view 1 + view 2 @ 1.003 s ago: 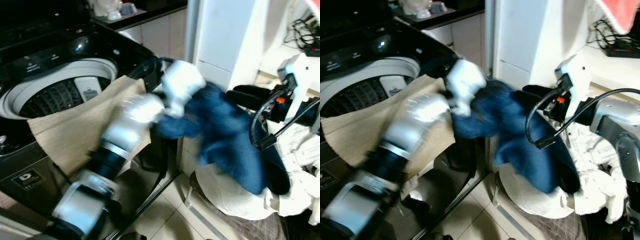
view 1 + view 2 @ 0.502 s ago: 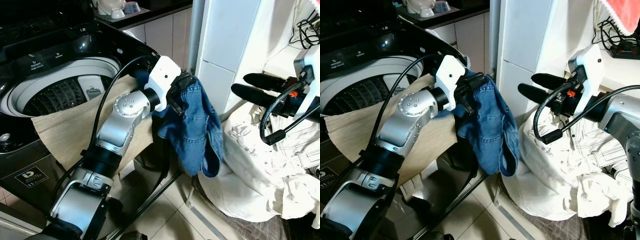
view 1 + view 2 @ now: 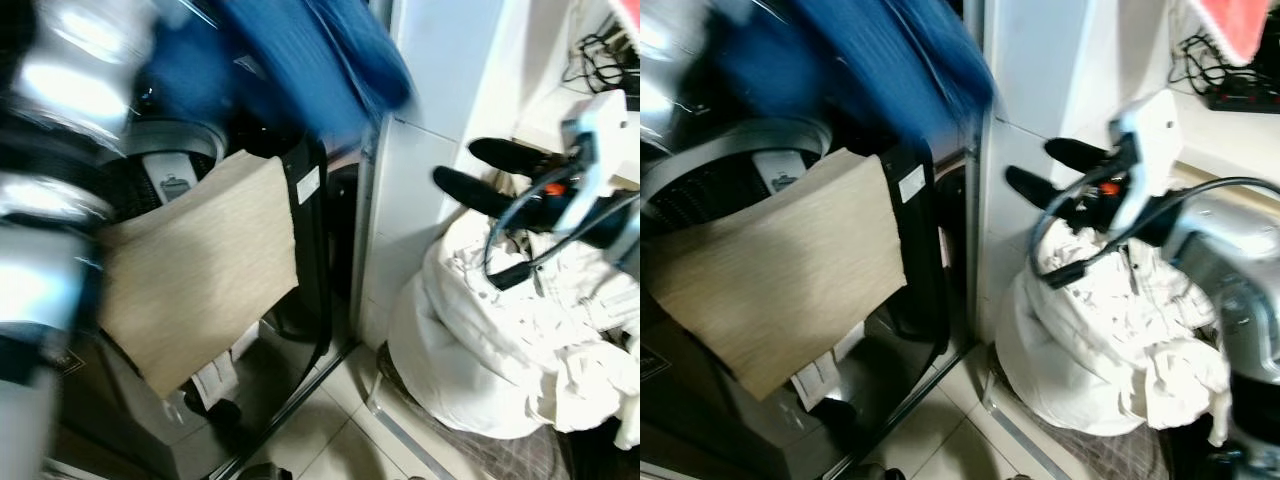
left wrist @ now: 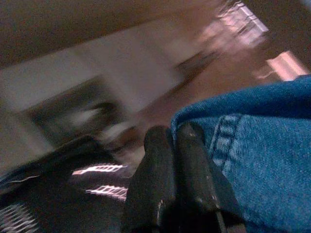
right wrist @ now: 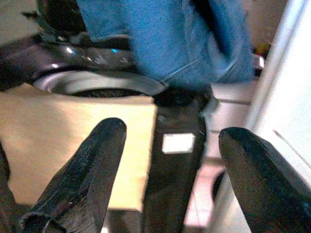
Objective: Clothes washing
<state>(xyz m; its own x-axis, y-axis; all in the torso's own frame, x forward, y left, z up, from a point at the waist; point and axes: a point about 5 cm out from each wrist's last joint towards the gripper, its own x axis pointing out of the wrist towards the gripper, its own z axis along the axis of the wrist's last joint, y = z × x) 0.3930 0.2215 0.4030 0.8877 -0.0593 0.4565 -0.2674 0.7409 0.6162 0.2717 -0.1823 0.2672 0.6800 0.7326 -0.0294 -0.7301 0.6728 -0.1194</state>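
Home laundry corner: top-load washing machine (image 3: 300, 260), white laundry heap (image 3: 480, 340), tiled floor (image 3: 330, 440)

Blurred blue jeans (image 3: 300, 70) above washing machine (image 3: 300, 230), tan cloth (image 3: 200, 270) draped over rim, right gripper (image 3: 470, 170) jaws apart

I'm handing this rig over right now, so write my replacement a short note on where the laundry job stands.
Left gripper: shut on the blue jeans, held high over the washing machine.
Right gripper: open, empty, above the white laundry pile.
A beige cloth drapes over the washer's front rim.
Done: jeans lifted out of the pile.
Left: drop the jeans into the drum, push the beige cloth in, load the whites.
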